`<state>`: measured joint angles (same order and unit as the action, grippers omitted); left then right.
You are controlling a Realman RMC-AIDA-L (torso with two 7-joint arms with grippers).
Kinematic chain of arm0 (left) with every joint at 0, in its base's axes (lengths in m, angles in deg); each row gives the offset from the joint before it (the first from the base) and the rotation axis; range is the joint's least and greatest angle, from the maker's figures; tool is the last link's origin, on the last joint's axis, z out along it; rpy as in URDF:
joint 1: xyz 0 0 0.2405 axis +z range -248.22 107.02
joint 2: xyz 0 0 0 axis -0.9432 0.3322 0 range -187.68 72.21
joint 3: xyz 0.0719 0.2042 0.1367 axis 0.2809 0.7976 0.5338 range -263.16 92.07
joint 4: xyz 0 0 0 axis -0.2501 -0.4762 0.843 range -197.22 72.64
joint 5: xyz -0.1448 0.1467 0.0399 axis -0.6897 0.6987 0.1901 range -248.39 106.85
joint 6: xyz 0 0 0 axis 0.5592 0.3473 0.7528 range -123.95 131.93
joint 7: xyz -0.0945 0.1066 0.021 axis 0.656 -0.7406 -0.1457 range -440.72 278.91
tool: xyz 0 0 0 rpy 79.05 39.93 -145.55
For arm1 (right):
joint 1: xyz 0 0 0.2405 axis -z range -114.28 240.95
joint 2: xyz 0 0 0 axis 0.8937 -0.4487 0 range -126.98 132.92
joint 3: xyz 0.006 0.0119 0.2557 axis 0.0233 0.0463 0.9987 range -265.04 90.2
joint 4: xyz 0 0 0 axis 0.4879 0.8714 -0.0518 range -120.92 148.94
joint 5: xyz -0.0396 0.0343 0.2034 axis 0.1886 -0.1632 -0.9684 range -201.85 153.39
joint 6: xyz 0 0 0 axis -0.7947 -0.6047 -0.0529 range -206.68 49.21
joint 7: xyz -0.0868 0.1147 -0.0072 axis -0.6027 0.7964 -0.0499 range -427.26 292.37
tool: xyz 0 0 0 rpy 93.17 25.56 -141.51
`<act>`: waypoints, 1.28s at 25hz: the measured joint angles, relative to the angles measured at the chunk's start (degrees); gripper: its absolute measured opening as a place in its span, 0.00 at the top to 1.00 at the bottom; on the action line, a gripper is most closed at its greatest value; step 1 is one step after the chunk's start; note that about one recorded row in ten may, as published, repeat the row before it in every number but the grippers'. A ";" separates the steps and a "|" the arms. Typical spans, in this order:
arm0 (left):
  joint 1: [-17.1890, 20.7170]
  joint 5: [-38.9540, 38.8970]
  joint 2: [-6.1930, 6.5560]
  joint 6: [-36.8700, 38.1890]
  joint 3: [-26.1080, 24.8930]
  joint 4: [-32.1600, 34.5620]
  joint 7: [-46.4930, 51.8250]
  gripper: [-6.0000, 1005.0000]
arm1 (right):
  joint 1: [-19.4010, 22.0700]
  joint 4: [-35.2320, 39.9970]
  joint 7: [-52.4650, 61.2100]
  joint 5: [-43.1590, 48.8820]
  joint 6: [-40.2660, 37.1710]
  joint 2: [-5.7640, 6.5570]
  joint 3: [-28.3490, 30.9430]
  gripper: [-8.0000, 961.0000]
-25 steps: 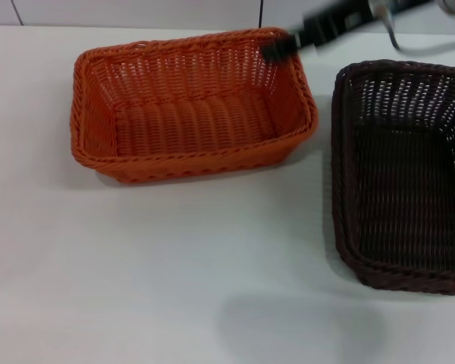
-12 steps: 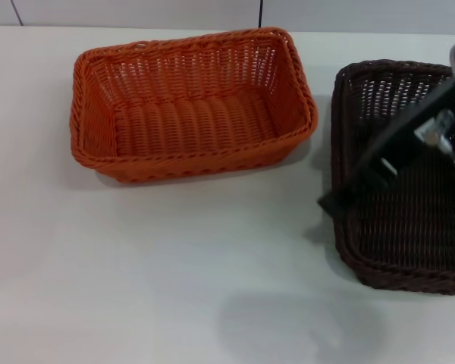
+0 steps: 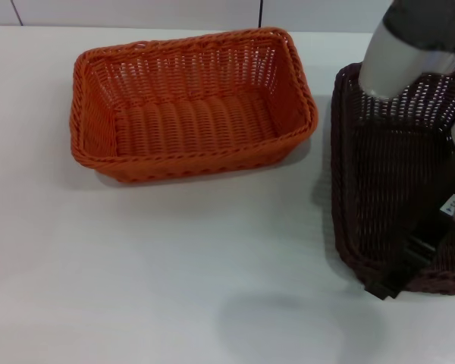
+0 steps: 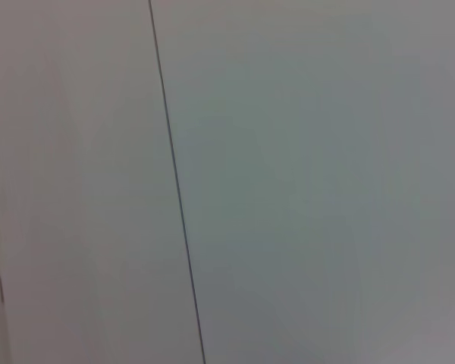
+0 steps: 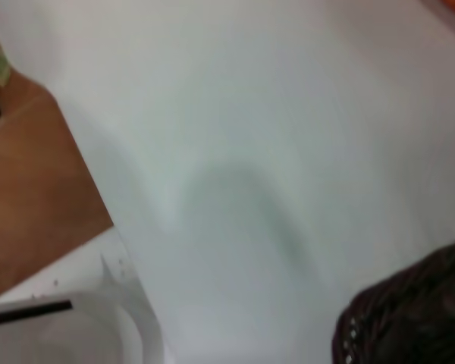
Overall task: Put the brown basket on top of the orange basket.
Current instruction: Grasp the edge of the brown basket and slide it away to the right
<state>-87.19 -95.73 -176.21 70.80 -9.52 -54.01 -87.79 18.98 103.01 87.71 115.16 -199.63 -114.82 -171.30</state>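
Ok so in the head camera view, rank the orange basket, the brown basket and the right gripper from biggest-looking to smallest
1. The orange basket, seen whole.
2. The brown basket, cut off at the picture's right edge and partly covered by the arm, so it may match the orange one in true size.
3. The right gripper, over the brown basket's near rim, clearly smallest.

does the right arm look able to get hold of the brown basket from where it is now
Probably yes. The right end effector is at the near rim of the brown basket, the arm crossing over it, and nothing lies in the way. The orange basket stands apart to the left. Whether its fingers are open cannot be told.
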 joint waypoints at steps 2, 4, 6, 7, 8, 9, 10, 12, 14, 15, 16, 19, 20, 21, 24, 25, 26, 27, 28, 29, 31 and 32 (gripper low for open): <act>-0.04 -0.01 0.00 -0.03 0.00 0.20 -0.01 0.16 | -0.01 -0.66 -0.06 2.06 0.03 -0.05 -2.26 0.23; -0.10 0.02 0.00 -0.03 0.02 0.27 -0.01 0.16 | -0.01 -1.10 -0.08 3.08 0.12 -0.10 -3.46 0.24; -0.19 0.12 0.00 -0.03 0.11 0.34 -0.02 0.16 | -0.17 -2.49 -0.09 5.09 0.70 -0.27 -5.54 0.24; -0.33 0.27 0.00 -0.03 0.25 0.38 -0.02 0.16 | -0.33 -3.99 -0.09 6.18 1.52 -0.40 -6.97 0.24; -0.33 0.27 0.00 -0.03 0.25 0.38 -0.02 0.16 | -0.33 -3.99 -0.09 6.18 1.52 -0.40 -6.97 0.25; -0.33 0.27 0.00 -0.03 0.25 0.38 -0.02 0.16 | -0.38 -4.80 -0.09 6.38 1.97 -0.44 -7.56 0.25; -0.54 0.37 0.00 -0.03 0.29 0.39 -0.03 0.16 | -0.41 -5.64 -0.09 6.48 2.63 -0.45 -8.05 0.25; -0.76 0.42 0.03 -0.03 0.43 0.34 -0.05 0.16 | -0.48 -8.40 -0.11 7.55 5.83 -0.45 -9.13 0.26; -0.76 0.42 0.03 -0.03 0.43 0.34 -0.05 0.16 | -0.55 -10.32 -0.11 8.18 8.30 -0.45 -9.47 0.27; -0.79 0.42 0.04 -0.04 0.48 0.34 -0.05 0.16 | -0.55 -10.32 -0.11 8.18 8.30 -0.45 -9.47 0.27; -0.87 0.44 0.05 -0.03 0.51 0.34 -0.06 0.16 | -0.57 -11.21 -0.17 8.26 9.40 -0.45 -9.64 0.27; -0.91 0.49 0.07 -0.04 0.53 0.38 -0.06 0.16 | -0.56 -13.29 -0.45 8.37 11.64 -0.44 -9.98 0.28; -0.91 0.49 0.07 -0.04 0.53 0.38 -0.06 0.16 | -0.58 -14.43 -0.51 8.37 12.10 -0.46 -9.96 0.28; -0.91 0.51 0.12 -0.03 0.55 0.40 -0.06 0.16 | -0.68 -15.66 -0.62 8.36 12.71 -0.47 -9.94 0.29; -0.91 0.53 0.16 -0.04 0.60 0.42 -0.06 0.16 | -0.98 -19.38 -2.06 8.12 13.85 -0.60 -10.53 0.30; -0.90 0.53 0.19 -0.03 0.62 0.46 -0.06 0.16 | -0.96 -19.60 -2.39 8.13 13.99 -0.65 -10.42 0.30; -0.90 0.53 0.19 -0.03 0.62 0.46 -0.06 0.16 | -0.96 -19.60 -2.39 8.13 13.99 -0.65 -10.42 0.30; -0.90 0.53 0.24 -0.02 0.62 0.50 -0.06 0.16 | -0.79 -18.97 -2.63 8.15 14.29 -0.67 -9.88 0.31; -0.90 0.53 0.24 -0.02 0.62 0.50 -0.06 0.16 | -0.79 -18.97 -2.63 8.15 14.29 -0.67 -9.88 0.31; -0.91 0.53 0.25 -0.01 0.62 0.52 -0.06 0.16 | -0.60 -17.94 -2.65 8.16 14.42 -0.67 -9.26 0.31; -1.07 0.54 0.28 0.14 0.62 0.52 -0.06 0.16 | -0.30 -15.88 -2.65 8.15 14.50 -0.75 -7.87 0.34; -1.13 0.56 0.28 0.21 0.62 0.52 -0.06 0.16 | -0.17 -13.98 -2.63 7.87 14.25 -0.92 -6.08 0.36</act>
<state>-88.32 -95.17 -175.92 71.00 -8.90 -53.50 -87.85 18.82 89.03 85.07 123.04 -185.38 -115.74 -177.38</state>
